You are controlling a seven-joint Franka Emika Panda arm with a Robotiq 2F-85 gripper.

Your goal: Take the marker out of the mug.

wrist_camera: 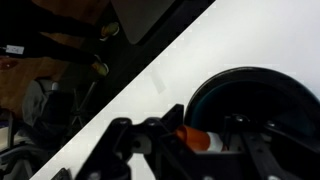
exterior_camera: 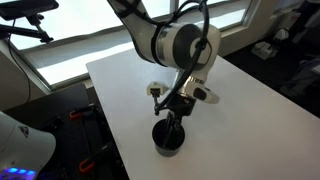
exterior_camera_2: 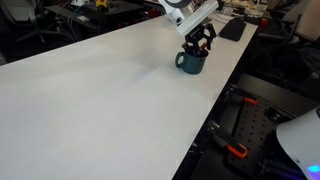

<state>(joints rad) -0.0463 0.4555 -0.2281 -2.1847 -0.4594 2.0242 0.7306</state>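
The mug (exterior_camera: 167, 138) is a small dark cup near the front edge of the white table (exterior_camera: 120, 80). It also shows in an exterior view (exterior_camera_2: 191, 63) and in the wrist view (wrist_camera: 250, 95). My gripper (exterior_camera: 173, 122) hangs at a slant over the mug with its fingertips at the rim; it also shows in an exterior view (exterior_camera_2: 197, 42). In the wrist view the marker (wrist_camera: 194, 138), with a reddish-orange end and a whitish section, sits between the two dark fingers of the gripper (wrist_camera: 198, 142). The fingers press against it on both sides. The marker's lower part is hidden.
The mug stands close to the table's edge (exterior_camera_2: 215, 110). Beyond the edge are a dark floor with cables and red-handled tools (exterior_camera_2: 235, 150). A keyboard (exterior_camera_2: 232, 28) lies at the far end of the table. Windows (exterior_camera: 80, 35) run behind the table.
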